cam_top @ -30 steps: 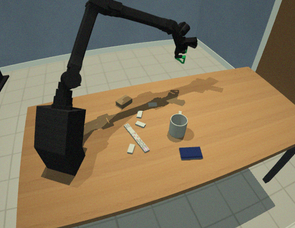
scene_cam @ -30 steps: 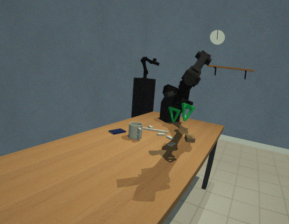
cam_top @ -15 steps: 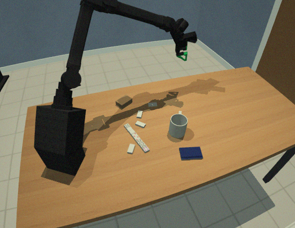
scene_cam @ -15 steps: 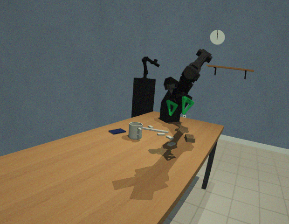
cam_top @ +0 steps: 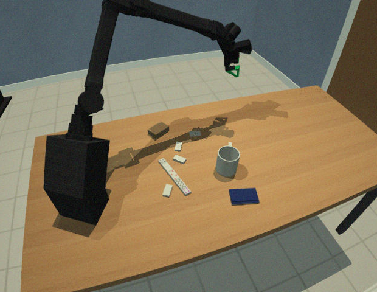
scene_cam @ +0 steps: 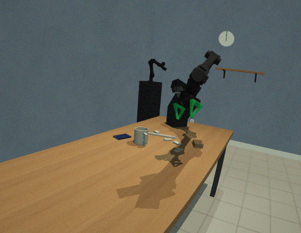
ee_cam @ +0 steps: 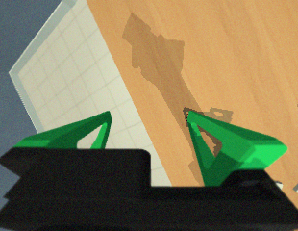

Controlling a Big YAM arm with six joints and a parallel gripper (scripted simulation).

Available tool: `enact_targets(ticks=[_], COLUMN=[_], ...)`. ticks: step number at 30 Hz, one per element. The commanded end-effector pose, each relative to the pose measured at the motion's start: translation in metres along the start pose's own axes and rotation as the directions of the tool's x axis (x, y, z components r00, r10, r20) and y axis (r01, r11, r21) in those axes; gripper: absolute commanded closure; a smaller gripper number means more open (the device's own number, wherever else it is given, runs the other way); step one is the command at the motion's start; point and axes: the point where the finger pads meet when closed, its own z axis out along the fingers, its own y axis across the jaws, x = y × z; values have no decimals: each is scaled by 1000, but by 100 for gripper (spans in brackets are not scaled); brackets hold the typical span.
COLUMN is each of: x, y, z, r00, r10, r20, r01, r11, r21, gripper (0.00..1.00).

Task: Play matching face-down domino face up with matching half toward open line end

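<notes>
No readable writing or brand marks on anything; the only markings are coloured pips on the line of face-up dominoes [cam_top: 174,176], too small to count. That line runs diagonally at the centre of the top view, from upper left to lower right. Four blank-backed white dominoes lie apart from it: one in the arm's shadow, one [cam_top: 177,146] above its upper end, one [cam_top: 179,159] just right of that end, one [cam_top: 167,190] left of its lower end, near but not touching. Which of them matches an open end cannot be told. Grey mug [cam_top: 227,160] stands right of the line, its handle just behind its rim. Dark blue flat pad [cam_top: 243,196] sits lower right of the mug, brown block [cam_top: 158,129] upper left of the line. End effector [cam_top: 233,70] hangs high in the upper part of the top view, over the counter's far edge, green fingers [scene_cam: 178,110] spread wide with nothing between them. Wrist view shows that edge running diagonally between the fingers, tiled floor on the left, wood on the right. Counter [cam_top: 307,151] has broad bare wood to the right and toward the bottom of the top view; black arm pedestal [cam_top: 73,179] fills its left side
</notes>
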Motion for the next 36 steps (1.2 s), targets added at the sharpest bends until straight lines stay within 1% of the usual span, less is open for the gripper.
enact_targets(ticks=[1,3,4,13,20,21,28,30,33,36], x=[-29,-29,-6,-29,-29,-7,-35,-39,-43,-43], y=[37,37,8,38,38,7,24,24,28,28], z=[-37,-37,-9,-37,-37,-12,-55,-61,-68,-68], r00=[997,997,1000,997,997,999,979,968,968,968], r10=[-33,-33,-6,-33,-33,-23,-144,-177,-177,-177], r20=[69,69,15,70,70,25,144,178,178,178], r01=[38,38,7,38,38,23,153,190,190,190], r11=[997,997,1000,997,997,1000,987,980,980,980], r21=[-72,-72,-16,-73,-73,-16,-53,-61,-61,-61], gripper=[0,0,0,0,0,0,0,0,0,0])
